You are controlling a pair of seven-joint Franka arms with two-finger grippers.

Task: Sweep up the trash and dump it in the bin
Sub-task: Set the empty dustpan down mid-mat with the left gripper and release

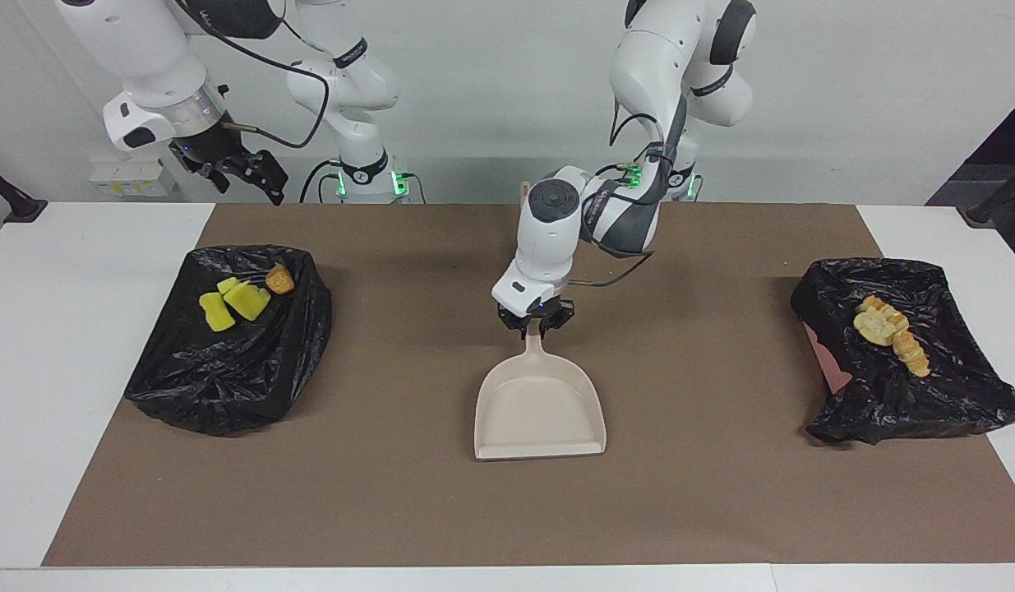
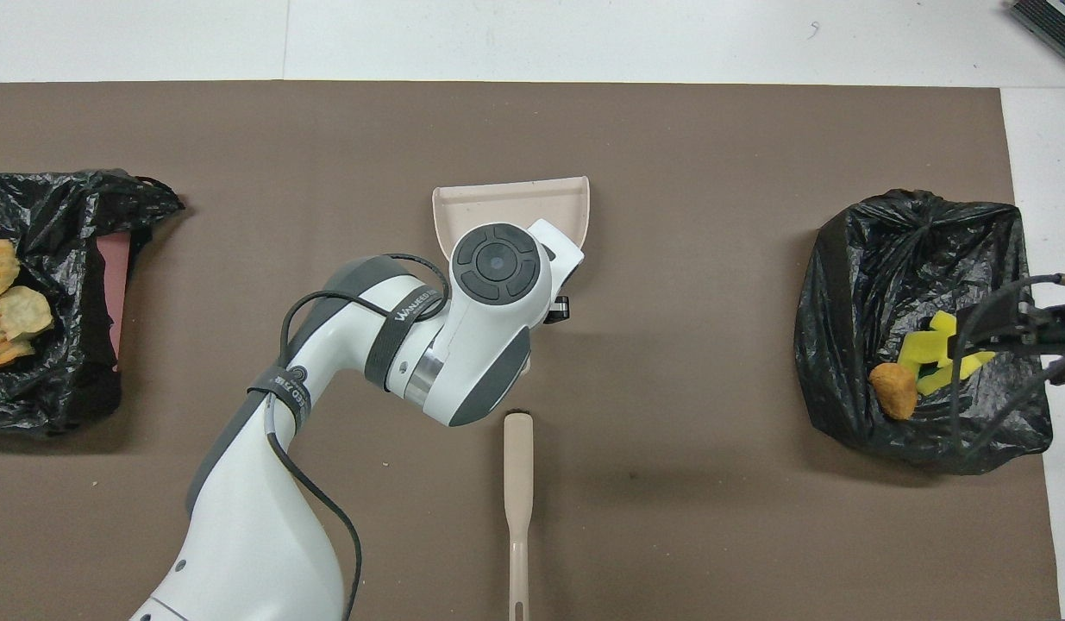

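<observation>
My left gripper (image 1: 537, 329) is shut on the handle of the beige dustpan (image 1: 540, 407) at the middle of the brown mat. The pan's mouth points away from the robots, and in the overhead view only its front edge (image 2: 510, 200) shows past my wrist. Yellow sponge trash (image 1: 232, 300) and an orange-brown lump (image 1: 279, 279) lie in the black-bagged bin (image 1: 228, 370) at the right arm's end. Pale beige trash pieces (image 1: 889, 333) lie in the other black-bagged bin (image 1: 910, 395) at the left arm's end. My right gripper (image 1: 244, 168) hangs open and empty, above its bin.
The beige brush (image 2: 518, 483) lies on the mat (image 2: 713, 517) nearer to the robots than the dustpan, its handle pointing toward them. In the facing view my left arm hides most of it. White table (image 1: 63, 329) borders the mat at both ends.
</observation>
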